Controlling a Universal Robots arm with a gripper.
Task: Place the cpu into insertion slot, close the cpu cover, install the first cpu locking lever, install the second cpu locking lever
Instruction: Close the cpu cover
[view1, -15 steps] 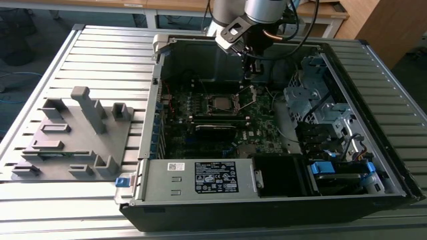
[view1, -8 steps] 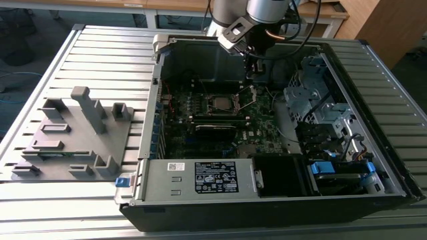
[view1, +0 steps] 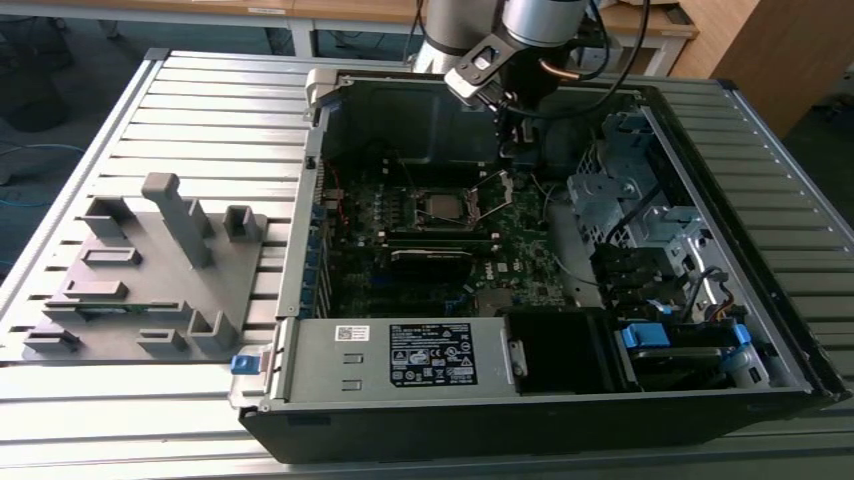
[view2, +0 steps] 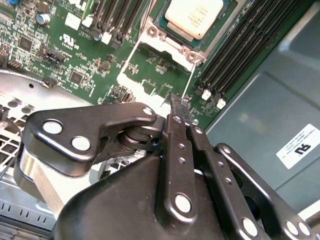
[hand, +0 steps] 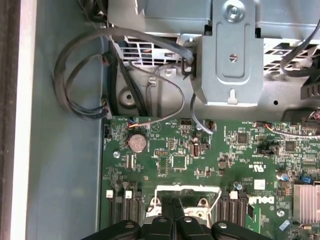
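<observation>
The cpu (view2: 195, 17), a silver-topped square chip, lies in the insertion slot (view2: 161, 21) on the green motherboard; in the exterior view the cpu (view1: 445, 207) sits mid-case. The cpu cover (view2: 135, 82), a thin silver frame, stands raised beside the slot, and its upper edge appears as a pale bar (hand: 187, 189) in the first wrist view. My gripper (view2: 176, 105) is shut, its black fingers pressed together, with the tips at the cover's raised edge. They do not pinch that edge. From outside, the gripper (view1: 514, 150) reaches down into the open computer case just behind the socket.
A grey fixture block (view1: 147, 270) lies on the slatted table at the exterior view's left. Inside the case are the power supply (view1: 400, 355), a drive cage (view1: 627, 200), memory slots (view2: 240, 50), looped cables (hand: 100, 65) and a metal bracket (hand: 235, 55).
</observation>
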